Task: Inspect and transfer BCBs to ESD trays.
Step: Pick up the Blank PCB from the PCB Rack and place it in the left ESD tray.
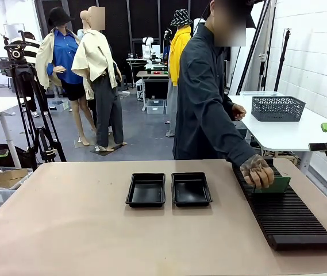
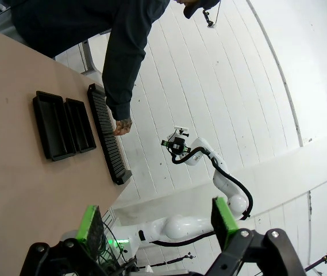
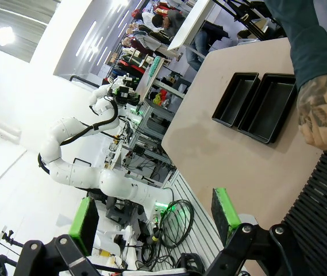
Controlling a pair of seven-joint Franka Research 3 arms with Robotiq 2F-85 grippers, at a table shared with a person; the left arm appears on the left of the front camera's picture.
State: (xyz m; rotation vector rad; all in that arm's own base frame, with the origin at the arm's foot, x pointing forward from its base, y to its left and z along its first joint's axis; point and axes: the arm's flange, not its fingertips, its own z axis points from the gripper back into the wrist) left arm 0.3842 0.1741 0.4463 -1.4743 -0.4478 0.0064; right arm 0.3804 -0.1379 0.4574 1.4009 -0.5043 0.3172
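1. One green BCB (image 1: 272, 184) is pinched in the person's hand (image 1: 259, 171) over the far end of the long black ribbed rack (image 1: 287, 218), on the right side of the surface (image 1: 65, 230). I cannot tell whether its lower edge touches the ribs.
2. The BCB is well apart from both robot hands. The left robot hand (image 2: 156, 207) is off the near left side of the surface, with the trays between it and the rack. The right robot hand (image 3: 153, 198) is nearer, with the rack at the lower right of its own view and the person's hand at that view's right edge.
3. The left ESD tray (image 1: 146, 191) and the right ESD tray (image 1: 191, 190) sit side by side in the middle of the surface, just apart from each other. Each shows a bare glossy black floor.
4. A dark mesh basket (image 1: 278, 108) stands on the white table (image 1: 284, 135) behind the person. What it holds is not visible.
5. The left robot hand is spread wide, its green pads far apart with nothing between them.
6. The right robot hand is likewise spread wide and holds nothing.
7. The right arm (image 2: 209, 167), seen from the left wrist, is raised beside the surface past the rack, clear of the top. The left arm (image 3: 77, 135), seen from the right wrist, is raised likewise at the opposite side.
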